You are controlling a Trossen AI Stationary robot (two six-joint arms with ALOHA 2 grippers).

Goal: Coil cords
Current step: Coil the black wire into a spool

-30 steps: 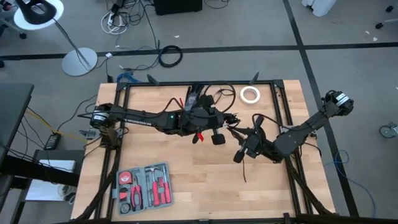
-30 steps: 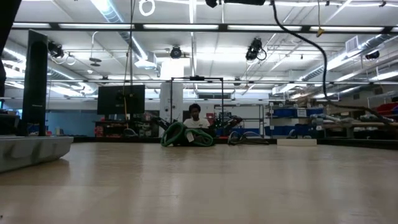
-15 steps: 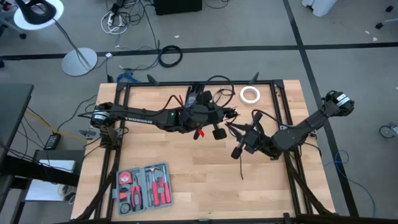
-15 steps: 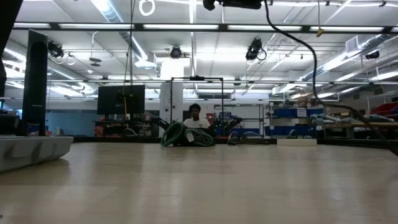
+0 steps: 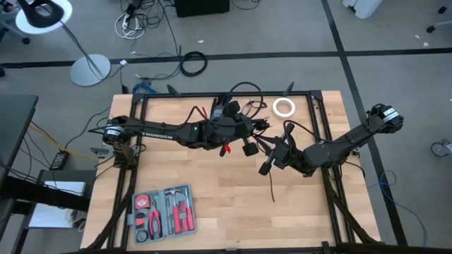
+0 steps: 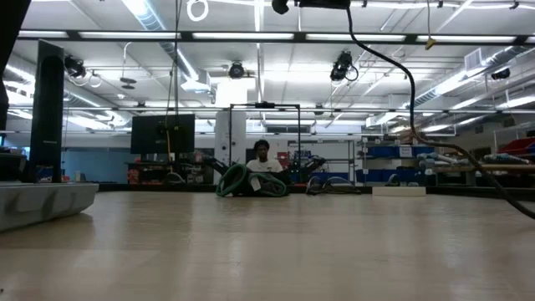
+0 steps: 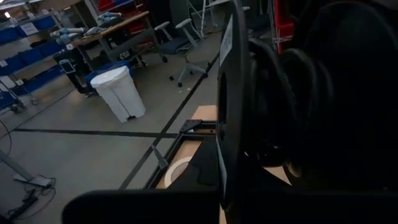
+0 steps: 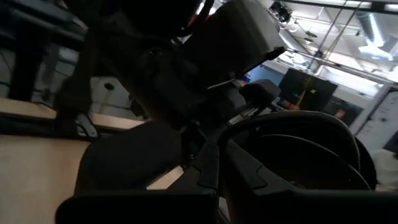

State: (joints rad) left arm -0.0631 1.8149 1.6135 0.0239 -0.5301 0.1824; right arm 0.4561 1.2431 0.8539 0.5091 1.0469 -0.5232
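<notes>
Above the table's middle, both grippers meet at one thin black cord. My left gripper (image 5: 256, 134) is shut on a bundle of its loops (image 7: 277, 99). My right gripper (image 5: 272, 152) stands just right of it, shut on the same cord. One loop (image 5: 244, 90) arches toward the far edge. A loose tail (image 5: 271, 190) hangs down toward the table and shows in the low view as a long strand (image 6: 418, 92). That view shows neither gripper's fingers. My left gripper pinches several turns of the cord (image 7: 261, 106) between its fingers, coming level from the table's left. The bundle is lifted clear of the table; the fingers hide how far back it reaches. My right gripper pinches a strand of the cord (image 8: 219, 144) next to the bundle's loops (image 8: 311, 140), coming level from the table's right. The strand is held clear of the table and the tail hangs slack below.
A white tape roll (image 5: 284, 106) lies at the far right of the table and an open tool case (image 5: 164, 212) at the near left. Black frame rails (image 5: 321, 113) run along the edges. A thicker cable ring (image 5: 193, 63) lies on the floor beyond. A person (image 6: 262, 155) sits far behind.
My right gripper has moved toward the table's left and a little toward the far edge, closer to my left gripper. The arching loop has grown toward the far edge. The hanging tail has swung left with the right gripper. Both grippers stay shut.
</notes>
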